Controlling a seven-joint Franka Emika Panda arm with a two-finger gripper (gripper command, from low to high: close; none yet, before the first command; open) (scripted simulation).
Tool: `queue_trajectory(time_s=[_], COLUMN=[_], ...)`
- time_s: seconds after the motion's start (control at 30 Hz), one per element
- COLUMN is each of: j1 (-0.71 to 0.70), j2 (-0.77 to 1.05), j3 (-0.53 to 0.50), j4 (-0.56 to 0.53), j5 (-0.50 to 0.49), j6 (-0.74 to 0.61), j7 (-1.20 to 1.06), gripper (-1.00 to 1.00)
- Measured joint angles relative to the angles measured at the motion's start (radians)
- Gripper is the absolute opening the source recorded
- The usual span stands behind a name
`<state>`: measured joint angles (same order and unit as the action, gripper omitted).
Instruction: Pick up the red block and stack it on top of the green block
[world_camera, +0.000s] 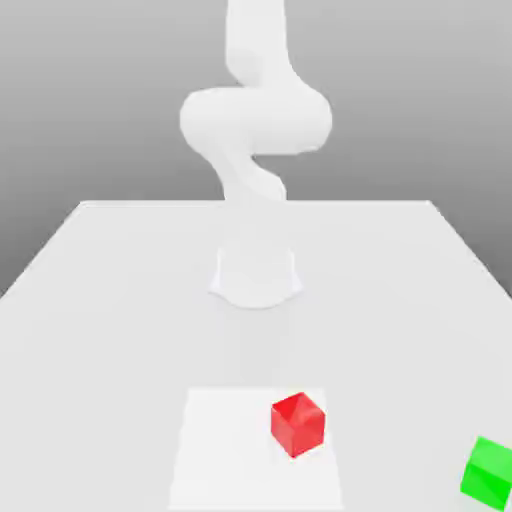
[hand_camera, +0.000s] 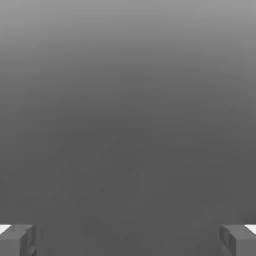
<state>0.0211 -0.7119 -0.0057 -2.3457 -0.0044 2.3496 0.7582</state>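
Your claw (hand_camera: 128, 240) is wide open: in the hand view its two grey fingertips (hand_camera: 17, 240) stand far apart, with nothing between them but a plain grey background. The small red cube (world_camera: 298, 424) sits on a lighter white square patch (world_camera: 225, 450) of the white table (world_camera: 120, 290), in front of the round base of the white robot arm (world_camera: 255, 130). The small green cube (world_camera: 488, 470) rests well apart from it, toward the exterior view's right. I judge the task has not started yet — you hold nothing, and both cubes lie untouched on the table. Please be careful about two things. First, the red cube appears turned at an angle, so if you do not align the fingers with its flat faces, they may push it on a corner and it can rotate or slip away. Second, the green cube is small, so an imprecise placing could let the red one fall off. Some things are hard to check: the green cube is partly cut off by the picture border, the upper arm leaves the exterior view — so you cannot judge the claw's height above the cubes.
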Motion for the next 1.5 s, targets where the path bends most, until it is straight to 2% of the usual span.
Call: queue_trajectory(time_s=[0.63,0.87,0.9,1.13,1.33,1.5], j1=[0.131,0.128,0.127,0.125,0.126,0.205], j2=[0.698,0.952,0.975,0.974,0.784,0.825], j3=[-0.017,-0.006,-0.005,-0.003,-0.004,0.057], j4=[-0.357,-0.356,-0.352,-0.353,-0.378,-0.230], j5=[0.006,0.017,0.019,0.016,0.007,-0.010], j6=[0.391,0.592,0.612,0.610,0.445,0.338], j7=[-0.359,-0.396,-0.397,-0.394,-0.389,-0.477], gripper=[0.00,0.00,-1.00,-1.00,-1.00,-1.00])
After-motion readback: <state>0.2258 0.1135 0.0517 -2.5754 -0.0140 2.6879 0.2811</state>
